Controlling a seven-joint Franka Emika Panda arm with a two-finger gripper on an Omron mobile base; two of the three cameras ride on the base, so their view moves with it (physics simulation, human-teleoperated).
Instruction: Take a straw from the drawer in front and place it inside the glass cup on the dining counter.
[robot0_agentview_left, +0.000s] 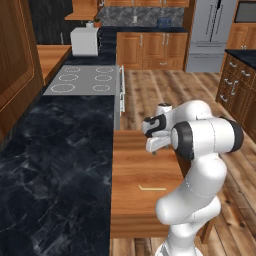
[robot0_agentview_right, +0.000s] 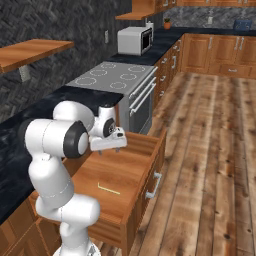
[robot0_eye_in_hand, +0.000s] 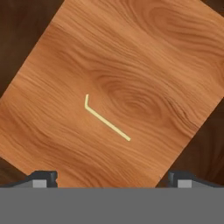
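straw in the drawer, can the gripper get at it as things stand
Probably yes. The drawer is pulled open, the straw lies alone on its flat bottom, and the gripper hangs open above it with nothing between.

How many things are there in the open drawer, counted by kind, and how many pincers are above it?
Straw, lying flat on the bottom of the drawer: 1
Pincer, open, above the drawer, holding nothing: 1
Total: 2

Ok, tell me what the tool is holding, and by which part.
Nothing: the tool is open above the straw, which lies loose on the drawer floor.
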